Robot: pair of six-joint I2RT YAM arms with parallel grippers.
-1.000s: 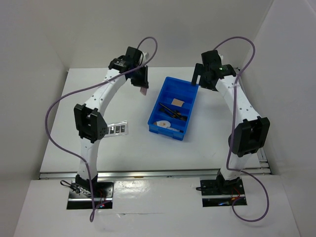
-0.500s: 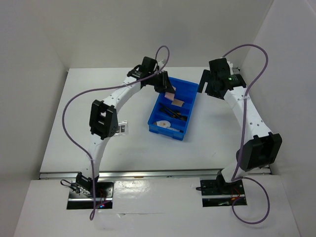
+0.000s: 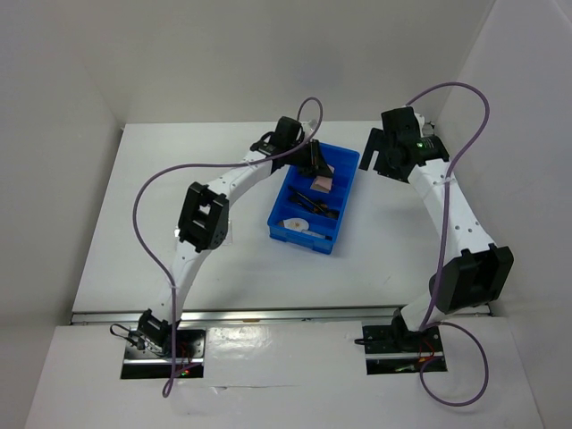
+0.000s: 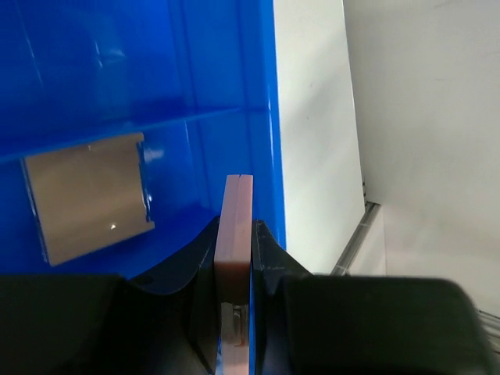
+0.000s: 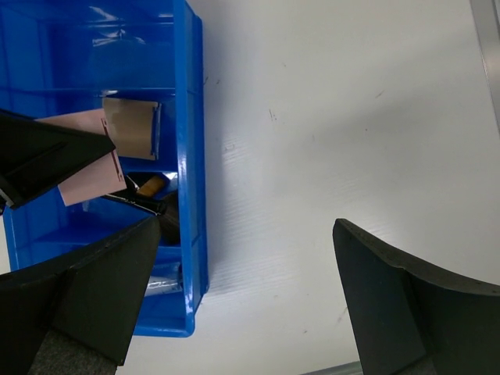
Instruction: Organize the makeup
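My left gripper (image 3: 319, 170) is shut on a flat pink square pad (image 3: 323, 183) and holds it on edge over the far part of the blue bin (image 3: 302, 239). The left wrist view shows the pad (image 4: 234, 226) edge-on between the jaws, above the bin (image 4: 262, 94). A tan square pad (image 4: 86, 195) lies on the bin's floor. Thin black brushes (image 3: 319, 208) and a white oval compact (image 3: 293, 223) lie nearer in the bin. My right gripper (image 3: 374, 154) is open and empty over the table just right of the bin. The palette strip is hidden behind my left arm.
White walls close the table at the back and on both sides. The right wrist view shows the bin's right wall (image 5: 191, 156), the pink pad (image 5: 82, 164), the tan pad (image 5: 131, 127) and bare white table (image 5: 328, 117) to the right.
My left arm has swung right from beside the bin's far left corner to over the bin, carrying the pink pad. My right gripper has drawn back a little to the right.
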